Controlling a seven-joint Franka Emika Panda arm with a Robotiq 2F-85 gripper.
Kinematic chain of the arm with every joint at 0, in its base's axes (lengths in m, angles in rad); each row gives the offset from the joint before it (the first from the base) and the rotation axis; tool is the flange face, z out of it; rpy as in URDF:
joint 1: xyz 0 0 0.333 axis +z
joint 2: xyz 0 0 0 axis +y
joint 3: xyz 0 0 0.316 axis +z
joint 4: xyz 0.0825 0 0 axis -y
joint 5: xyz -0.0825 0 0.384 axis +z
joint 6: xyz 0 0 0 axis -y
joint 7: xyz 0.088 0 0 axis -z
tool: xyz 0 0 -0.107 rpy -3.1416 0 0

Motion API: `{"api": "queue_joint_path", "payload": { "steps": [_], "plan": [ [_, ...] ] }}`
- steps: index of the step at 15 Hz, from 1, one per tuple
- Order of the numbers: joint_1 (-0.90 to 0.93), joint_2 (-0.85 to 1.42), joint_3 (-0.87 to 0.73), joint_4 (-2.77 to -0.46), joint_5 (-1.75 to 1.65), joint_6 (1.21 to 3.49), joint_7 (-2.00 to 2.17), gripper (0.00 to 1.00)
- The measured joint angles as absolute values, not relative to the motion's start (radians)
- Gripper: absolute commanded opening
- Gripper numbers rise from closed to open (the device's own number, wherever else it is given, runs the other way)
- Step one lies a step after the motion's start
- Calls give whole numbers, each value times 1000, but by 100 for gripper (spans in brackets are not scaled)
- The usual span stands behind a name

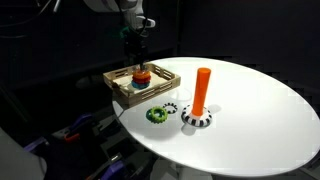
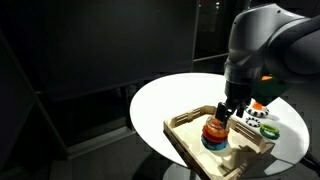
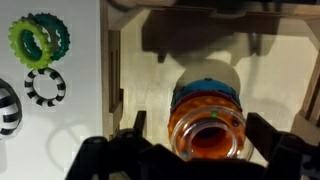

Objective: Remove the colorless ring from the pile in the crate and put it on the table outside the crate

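The colorless ring point(image 3: 237, 130) lies on top of the pile point(image 3: 205, 97), see-through, with the orange ring showing through it and a red and a blue ring below. The pile stands in the light wood crate point(image 3: 150, 65) and shows in both exterior views point(image 1: 141, 76) point(image 2: 214, 136). My gripper point(image 3: 198, 121) is open, with one finger on each side of the pile's top. It hangs right above the pile in both exterior views point(image 1: 137, 58) point(image 2: 223, 113). The crate point(image 1: 168, 76) point(image 2: 186, 128) rests on the round white table point(image 1: 255, 110) point(image 2: 160, 100).
Outside the crate on the table lie a green ring point(image 1: 158, 115) point(image 3: 30, 42), a black-and-white striped ring point(image 3: 45, 86) and a tall orange peg point(image 1: 202, 90) on a striped base point(image 1: 197, 119). The crate stands near the table's edge.
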State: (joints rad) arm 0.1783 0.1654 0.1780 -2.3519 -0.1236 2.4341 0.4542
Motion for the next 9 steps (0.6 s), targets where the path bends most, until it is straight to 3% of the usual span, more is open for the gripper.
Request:
{"api": "queue_joint_path", "payload": {
  "steps": [9],
  "plan": [
    [219,231,140,-2319,-124,2551,454,100]
  ]
}}
